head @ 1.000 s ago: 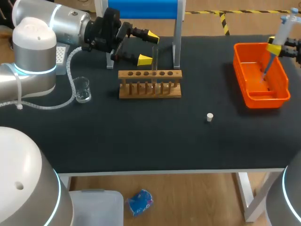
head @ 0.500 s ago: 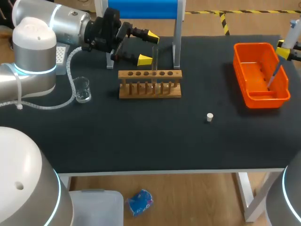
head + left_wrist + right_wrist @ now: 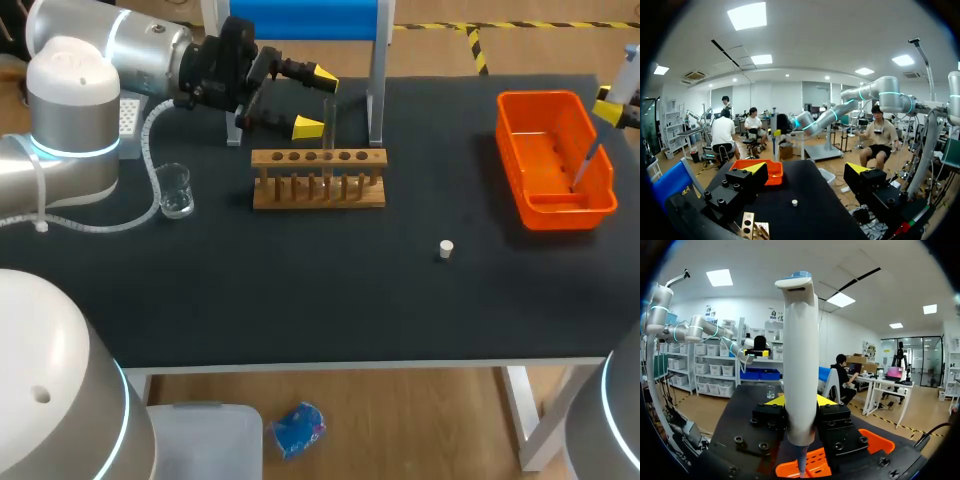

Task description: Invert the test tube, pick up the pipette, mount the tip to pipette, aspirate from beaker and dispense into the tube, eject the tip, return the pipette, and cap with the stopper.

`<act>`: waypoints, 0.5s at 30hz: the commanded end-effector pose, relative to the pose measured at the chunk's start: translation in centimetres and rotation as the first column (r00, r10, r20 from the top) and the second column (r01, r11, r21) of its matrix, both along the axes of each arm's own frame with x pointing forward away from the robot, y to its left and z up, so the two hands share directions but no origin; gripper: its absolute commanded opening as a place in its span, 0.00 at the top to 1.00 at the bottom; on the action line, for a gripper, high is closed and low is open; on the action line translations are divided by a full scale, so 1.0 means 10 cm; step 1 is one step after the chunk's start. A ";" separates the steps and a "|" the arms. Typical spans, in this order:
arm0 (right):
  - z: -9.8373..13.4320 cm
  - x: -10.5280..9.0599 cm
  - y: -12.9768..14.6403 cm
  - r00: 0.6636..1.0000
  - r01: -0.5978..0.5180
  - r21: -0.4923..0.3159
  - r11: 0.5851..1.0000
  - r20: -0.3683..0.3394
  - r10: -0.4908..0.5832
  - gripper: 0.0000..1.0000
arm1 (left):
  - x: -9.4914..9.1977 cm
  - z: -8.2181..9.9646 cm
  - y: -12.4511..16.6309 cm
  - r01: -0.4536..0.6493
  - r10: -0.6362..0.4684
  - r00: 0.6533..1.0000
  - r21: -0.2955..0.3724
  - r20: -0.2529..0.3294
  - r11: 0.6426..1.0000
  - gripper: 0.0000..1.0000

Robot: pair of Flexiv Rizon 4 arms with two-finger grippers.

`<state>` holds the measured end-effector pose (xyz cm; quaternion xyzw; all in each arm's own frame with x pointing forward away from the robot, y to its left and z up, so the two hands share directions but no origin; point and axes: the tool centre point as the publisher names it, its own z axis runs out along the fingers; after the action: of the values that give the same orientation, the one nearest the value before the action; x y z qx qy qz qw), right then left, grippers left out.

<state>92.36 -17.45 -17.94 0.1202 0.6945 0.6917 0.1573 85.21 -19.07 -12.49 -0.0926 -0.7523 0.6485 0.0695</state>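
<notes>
My right gripper [image 3: 612,110] is at the table's right edge, shut on the white pipette [image 3: 800,365] with the blue top. The pipette's thin lower end [image 3: 586,164] hangs over the right rim of the orange tray [image 3: 540,205]. In the right wrist view the pipette stands upright between the fingers of that gripper [image 3: 800,404]. My left gripper [image 3: 312,101] is open, level behind the wooden rack [image 3: 318,192], with the clear test tube [image 3: 329,130] standing in the rack by its yellow tips. The beaker [image 3: 175,190] stands left of the rack. A white stopper [image 3: 446,248] lies on the mat.
A blue-topped stand with metal posts [image 3: 377,90] rises behind the rack. A white tip box [image 3: 130,115] sits at the back left, partly behind my left arm. From the left wrist view, the stopper [image 3: 794,202] and the orange tray [image 3: 775,172] lie ahead of the open gripper [image 3: 807,170].
My right gripper has carried the pipette to the right, from over the middle of the orange tray to its right rim. The left arm has stayed still.
</notes>
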 end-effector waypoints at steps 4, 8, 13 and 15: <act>-0.07 0.06 0.00 1.000 -0.019 0.011 1.000 -0.004 0.019 1.00 | 0.00 -0.01 0.00 -0.001 0.001 1.000 -0.002 0.002 1.000 0.00; -0.09 0.05 0.02 1.000 -0.022 0.012 1.000 -0.010 0.023 1.00 | 0.00 -0.01 0.00 -0.001 0.001 1.000 -0.002 0.002 1.000 0.00; -0.09 0.04 0.02 1.000 -0.023 0.010 1.000 -0.011 0.023 1.00 | 0.00 -0.01 0.00 -0.001 0.001 1.000 -0.002 0.002 1.000 0.00; -0.09 0.05 0.02 1.000 -0.022 0.003 1.000 -0.008 0.022 1.00 | 0.00 -0.01 0.00 -0.001 0.001 1.000 -0.002 0.002 1.000 0.00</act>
<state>92.85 -17.16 -18.92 0.1166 0.6937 0.6957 0.1457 85.22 -19.06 -12.49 -0.0926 -0.7523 0.6485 0.0695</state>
